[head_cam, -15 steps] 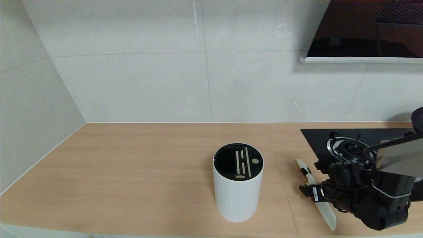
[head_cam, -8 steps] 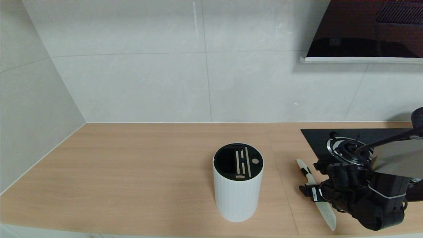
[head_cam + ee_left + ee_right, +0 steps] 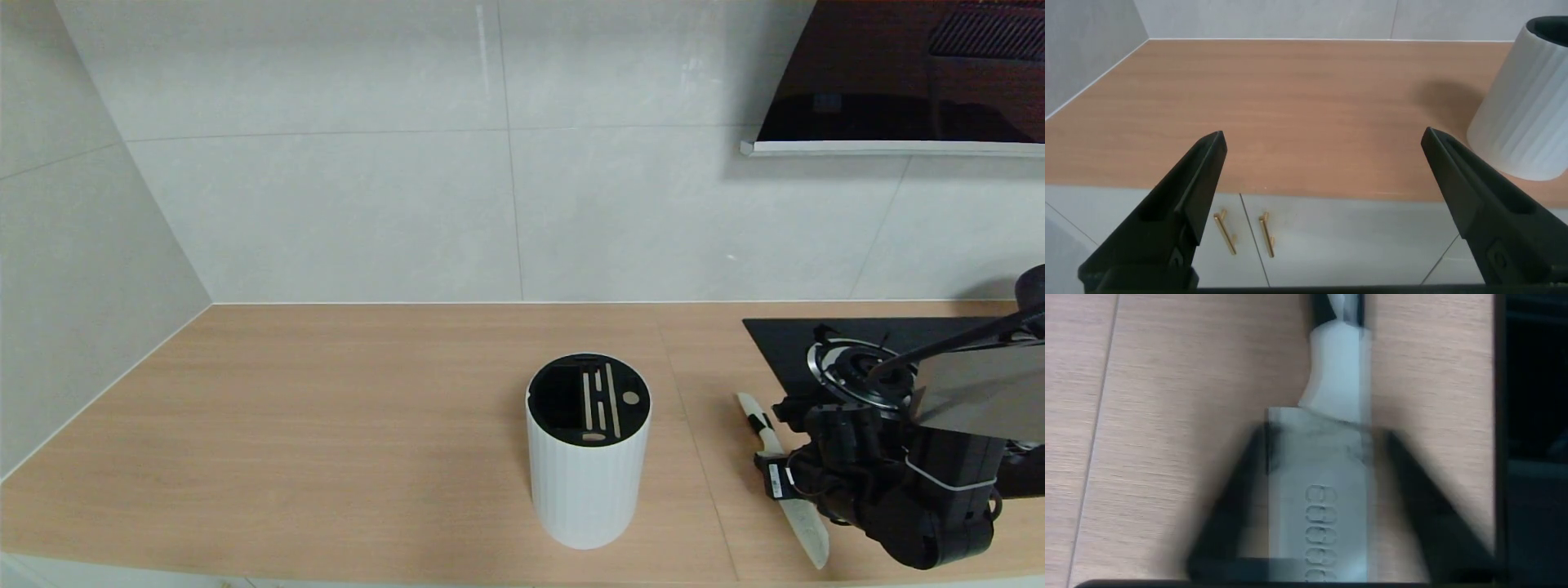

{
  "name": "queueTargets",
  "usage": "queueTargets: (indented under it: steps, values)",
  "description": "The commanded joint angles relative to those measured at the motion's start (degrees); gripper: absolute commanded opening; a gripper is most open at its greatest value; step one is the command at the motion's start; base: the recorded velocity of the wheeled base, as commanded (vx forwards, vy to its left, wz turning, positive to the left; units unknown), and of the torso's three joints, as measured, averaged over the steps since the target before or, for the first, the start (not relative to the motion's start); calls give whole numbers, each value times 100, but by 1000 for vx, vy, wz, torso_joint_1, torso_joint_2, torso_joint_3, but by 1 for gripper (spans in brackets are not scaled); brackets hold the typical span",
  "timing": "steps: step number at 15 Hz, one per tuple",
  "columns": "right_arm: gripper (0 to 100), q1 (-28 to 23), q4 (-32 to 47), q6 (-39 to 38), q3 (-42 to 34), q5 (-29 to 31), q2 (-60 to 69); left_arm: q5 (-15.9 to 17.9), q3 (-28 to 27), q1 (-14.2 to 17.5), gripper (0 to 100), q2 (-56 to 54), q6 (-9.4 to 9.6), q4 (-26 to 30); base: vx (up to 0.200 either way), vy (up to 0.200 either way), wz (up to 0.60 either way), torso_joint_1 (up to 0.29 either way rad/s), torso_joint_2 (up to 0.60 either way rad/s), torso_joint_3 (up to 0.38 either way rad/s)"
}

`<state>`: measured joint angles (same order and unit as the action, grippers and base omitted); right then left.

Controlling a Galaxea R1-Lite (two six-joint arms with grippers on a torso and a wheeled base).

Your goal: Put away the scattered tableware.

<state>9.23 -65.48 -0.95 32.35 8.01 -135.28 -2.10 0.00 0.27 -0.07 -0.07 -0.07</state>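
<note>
A white knife [image 3: 804, 529] with a black-and-white handle lies on the wooden counter, just left of the hob. My right gripper [image 3: 790, 483] is low over it, and in the right wrist view its two dark fingers press against both edges of the pale blade [image 3: 1323, 498]. The white ribbed knife holder [image 3: 586, 457], with a black slotted top, stands upright at the counter's middle, left of the knife. My left gripper [image 3: 1323, 143] hangs open and empty over the counter's front edge, with the holder [image 3: 1527, 106] off to one side.
A black hob [image 3: 784, 343] with a gas burner [image 3: 857, 367] lies on the counter at the right. A dark range hood [image 3: 898, 82] hangs on the wall above it. Tiled walls close the back and left. Cabinet handles [image 3: 1225, 233] show below the counter edge.
My right gripper has shifted slightly to the right, and the knife's handle end has swung a little right with it. The holder has stayed put.
</note>
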Motion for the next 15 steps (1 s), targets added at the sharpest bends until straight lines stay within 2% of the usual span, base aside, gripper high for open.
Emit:
queueTargets:
  steps: [1,9,15]
  values:
    - [0,0,17,7,8,16,-60,-1,0,0,100,7,-1,-1,0,0,0,0,0,0]
    - [0,-26,-62,-19,-124,140,573,-1,0,0,100,7,-10,-1,0,0,0,0,0,0]
    - [0,-395,-211,-2,-326,87,1346,-1,0,0,100,7,-1,-1,0,0,0,0,0,0]
